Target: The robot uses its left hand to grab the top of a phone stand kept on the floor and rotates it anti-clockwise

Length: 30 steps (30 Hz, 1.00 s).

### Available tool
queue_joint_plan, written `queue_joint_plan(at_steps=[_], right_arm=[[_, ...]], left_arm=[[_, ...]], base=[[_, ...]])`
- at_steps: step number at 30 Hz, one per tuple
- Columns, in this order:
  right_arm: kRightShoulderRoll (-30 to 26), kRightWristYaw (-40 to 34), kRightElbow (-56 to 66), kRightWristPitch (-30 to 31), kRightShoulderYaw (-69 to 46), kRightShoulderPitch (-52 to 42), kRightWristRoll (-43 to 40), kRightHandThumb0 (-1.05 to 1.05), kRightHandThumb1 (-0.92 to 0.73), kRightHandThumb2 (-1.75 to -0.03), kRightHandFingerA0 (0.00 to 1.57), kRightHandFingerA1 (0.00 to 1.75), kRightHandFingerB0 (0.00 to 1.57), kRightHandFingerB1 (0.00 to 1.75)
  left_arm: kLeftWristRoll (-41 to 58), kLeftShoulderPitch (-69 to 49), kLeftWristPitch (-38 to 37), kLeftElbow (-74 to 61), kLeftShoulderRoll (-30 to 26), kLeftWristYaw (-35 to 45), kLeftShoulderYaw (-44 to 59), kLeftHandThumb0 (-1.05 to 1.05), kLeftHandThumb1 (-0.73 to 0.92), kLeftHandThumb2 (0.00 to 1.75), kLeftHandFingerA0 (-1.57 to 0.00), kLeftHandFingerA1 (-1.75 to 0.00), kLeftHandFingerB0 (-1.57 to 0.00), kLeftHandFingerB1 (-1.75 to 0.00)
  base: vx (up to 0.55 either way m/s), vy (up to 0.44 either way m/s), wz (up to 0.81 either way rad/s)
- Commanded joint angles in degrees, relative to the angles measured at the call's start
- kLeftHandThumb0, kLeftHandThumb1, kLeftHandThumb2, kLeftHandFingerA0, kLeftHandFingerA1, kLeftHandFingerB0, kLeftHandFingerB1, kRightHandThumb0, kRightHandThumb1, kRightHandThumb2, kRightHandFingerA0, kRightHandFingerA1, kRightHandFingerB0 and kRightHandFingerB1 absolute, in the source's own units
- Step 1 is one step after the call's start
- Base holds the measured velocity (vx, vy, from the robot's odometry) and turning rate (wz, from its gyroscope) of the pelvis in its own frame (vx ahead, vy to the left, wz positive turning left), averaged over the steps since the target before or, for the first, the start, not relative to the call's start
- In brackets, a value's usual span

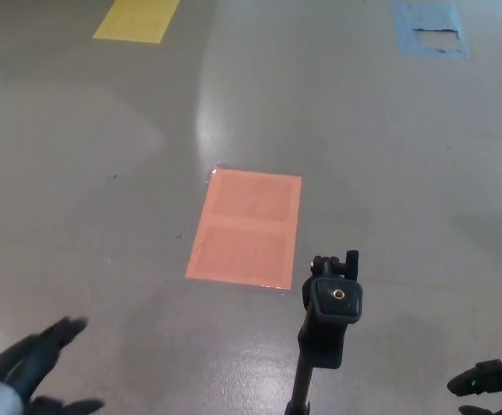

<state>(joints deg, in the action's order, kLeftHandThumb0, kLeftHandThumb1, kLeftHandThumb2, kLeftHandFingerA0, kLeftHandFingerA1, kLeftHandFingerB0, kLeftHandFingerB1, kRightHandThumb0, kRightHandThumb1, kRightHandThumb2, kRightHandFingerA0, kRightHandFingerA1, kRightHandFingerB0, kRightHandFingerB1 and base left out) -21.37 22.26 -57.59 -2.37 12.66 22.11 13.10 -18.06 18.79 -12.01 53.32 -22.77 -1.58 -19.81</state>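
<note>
The black phone stand (330, 322) rises from the bottom edge of the head view, its square top plate with a brass screw facing up. My left hand (28, 367) is at the lower left, blurred, fingers spread apart and empty, well to the left of the stand. Only part of my right hand (490, 386) shows at the lower right corner, with a green light on it; it holds nothing that I can see. The stand's base is out of frame.
An orange rectangle (246, 228) is marked on the grey floor just beyond the stand. A yellow patch (137, 19) lies at the far left and a blue patch (430, 29) at the far right.
</note>
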Motion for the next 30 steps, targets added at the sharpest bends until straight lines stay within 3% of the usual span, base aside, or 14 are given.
queue_joint_plan(at_steps=[1, 2, 3, 4, 5, 9, 12, 26, 27, 28, 30], right_arm=[[-2.0, 2.8, -0.8, -1.5, -0.1, 0.7, 0.3, -0.46, -0.76, -0.63, 0.50, 0.39, 0.36, 0.34], [-1.9, 2.7, -1.0, -1.3, -0.1, 0.8, 0.2, -0.46, -0.76, -0.62, 0.53, 0.40, 0.37, 0.34], [-1.9, 2.8, -1.0, -1.3, -0.1, 0.9, 0.3, -0.46, -0.76, -0.62, 0.52, 0.39, 0.36, 0.34], [-2.0, 2.9, -1.0, -1.4, 0.0, 1.0, 0.3, -0.46, -0.76, -0.62, 0.52, 0.39, 0.36, 0.34], [-2.0, 2.8, -1.2, -1.7, 0.0, 1.0, 0.4, -0.46, -0.76, -0.62, 0.50, 0.39, 0.36, 0.34], [-1.9, 2.8, -1.4, -1.7, -0.1, 1.2, 0.3, -0.46, -0.76, -0.62, 0.51, 0.39, 0.36, 0.34], [-2.1, 2.9, -1.3, -1.6, 0.1, 1.4, 0.6, -0.47, -0.77, -0.63, 0.50, 0.39, 0.35, 0.34], [-2.4, 3.6, -1.2, -1.7, 0.2, 2.0, 0.8, -0.46, -0.77, -0.62, 0.52, 0.40, 0.36, 0.34], [-2.3, 3.6, -1.2, -1.7, 0.3, 1.9, 0.8, -0.53, -0.64, -0.87, 0.46, 0.53, 0.33, 0.47], [-2.3, 3.6, -1.2, -1.7, 0.3, 2.0, 0.9, -0.47, -0.76, -0.62, 0.51, 0.40, 0.37, 0.34], [-2.2, 3.5, -1.3, -1.7, 0.4, 2.0, 0.9, -0.47, -0.76, -0.62, 0.51, 0.40, 0.37, 0.34]], left_arm=[[-3.5, -9.1, -15.3, -36.1, -3.5, -5.6, 4.0, -0.67, 0.41, 0.80, -0.08, -0.34, 0.00, -0.21], [-3.1, -10.5, -14.8, -43.8, -3.4, -4.0, 4.5, -0.61, 0.34, 0.65, -0.08, -0.34, 0.00, -0.22], [-3.5, -11.2, -14.7, -48.2, -3.3, -3.6, 4.9, -0.41, 0.30, 0.67, -0.07, -0.38, 0.00, -0.30], [-3.8, -11.7, -14.5, -51.1, -3.3, -3.3, 5.1, -0.41, 0.30, 0.67, -0.07, -0.38, 0.00, -0.30], [-5.0, -12.3, -13.3, -55.3, -3.4, -2.9, 5.4, -0.24, 0.40, 0.59, -0.08, -0.32, -0.02, -0.26], [-7.3, -13.3, -10.3, -62.5, -3.5, -1.9, 5.6, -0.21, 0.41, 0.59, -0.07, -0.31, -0.04, -0.26], [-8.8, -13.0, -10.1, -67.2, -3.7, -0.9, 5.6, -0.05, 0.43, 0.60, -0.07, -0.26, -0.03, -0.26], [-9.3, -11.6, -8.8, -77.5, -3.2, 2.8, 3.0, -0.06, 0.42, 0.59, -0.08, -0.24, -0.03, -0.29], [-9.7, -11.5, -8.2, -78.0, -3.3, 3.2, 2.7, -0.07, 0.42, 0.62, -0.06, -0.22, -0.02, -0.30], [-9.7, -11.3, -7.8, -78.4, -3.3, 3.6, 2.4, -0.07, 0.42, 0.64, -0.05, -0.21, -0.02, -0.30], [-9.8, -11.0, -7.1, -79.1, -3.2, 4.3, 2.1, -0.07, 0.42, 0.64, -0.05, -0.21, -0.02, -0.30]], base=[[0.00, 0.000, 0.00], [0.00, 0.000, 0.00], [0.00, 0.000, 0.00], [0.00, 0.000, 0.00], [0.00, 0.000, 0.00], [0.00, 0.000, 0.00], [0.00, 0.000, 0.00], [0.00, 0.000, 0.00], [0.00, 0.000, 0.00], [0.00, 0.000, 0.00], [0.00, 0.000, 0.00]])
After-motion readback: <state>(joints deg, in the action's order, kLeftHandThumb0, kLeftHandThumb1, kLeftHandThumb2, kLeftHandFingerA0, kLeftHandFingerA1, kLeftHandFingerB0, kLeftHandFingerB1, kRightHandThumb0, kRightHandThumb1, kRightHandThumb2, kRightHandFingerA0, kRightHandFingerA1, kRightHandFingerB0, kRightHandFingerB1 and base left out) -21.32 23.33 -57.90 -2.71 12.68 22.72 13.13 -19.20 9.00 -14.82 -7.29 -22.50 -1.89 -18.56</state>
